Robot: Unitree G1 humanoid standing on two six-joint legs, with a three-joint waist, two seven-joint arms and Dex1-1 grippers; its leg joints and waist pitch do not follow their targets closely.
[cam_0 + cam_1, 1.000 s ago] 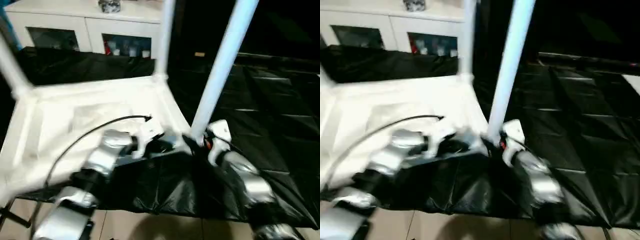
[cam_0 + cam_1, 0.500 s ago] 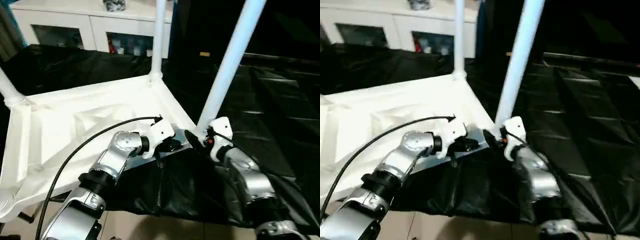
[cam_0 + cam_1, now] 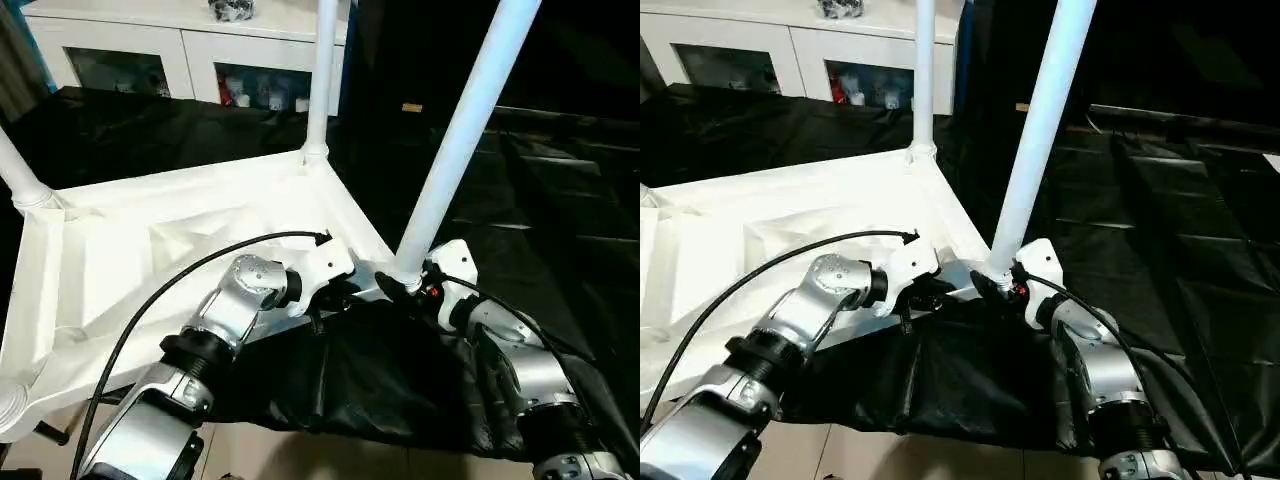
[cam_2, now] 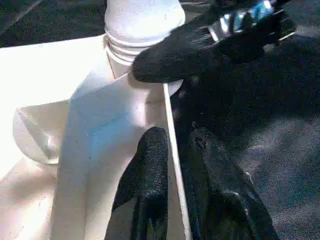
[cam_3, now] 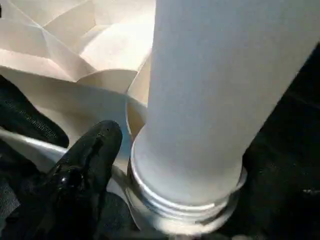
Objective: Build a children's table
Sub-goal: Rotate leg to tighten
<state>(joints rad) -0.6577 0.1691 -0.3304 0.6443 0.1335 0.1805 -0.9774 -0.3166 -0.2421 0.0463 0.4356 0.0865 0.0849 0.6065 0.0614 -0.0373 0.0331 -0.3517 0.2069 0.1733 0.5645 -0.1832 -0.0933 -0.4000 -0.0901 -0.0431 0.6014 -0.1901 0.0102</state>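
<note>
The children's table top (image 3: 150,260) lies upside down on a black sheet, ribbed side up. Three white legs stand in its corner sockets: far left (image 3: 20,170), far right (image 3: 318,80) and near right (image 3: 455,150). My left gripper (image 3: 350,292) is at the near rim beside that near-right socket. Its fingers (image 4: 150,180) are closed on the thin rim wall (image 4: 172,150), one on each side. My right gripper (image 3: 400,285) stands open around the near-right leg's ridged collar (image 5: 185,200). One finger (image 5: 85,165) sits beside the collar.
A black sheet (image 3: 560,200) covers the floor to the right and behind. A white cabinet (image 3: 150,50) with glass doors stands at the back. Tiled floor (image 3: 300,460) shows at the near edge. My left arm's black cable (image 3: 200,265) arcs over the table top.
The camera has steadied and shifted a little. My right gripper's fingers have spread wider at the leg's base. My left gripper has stayed on the rim.
</note>
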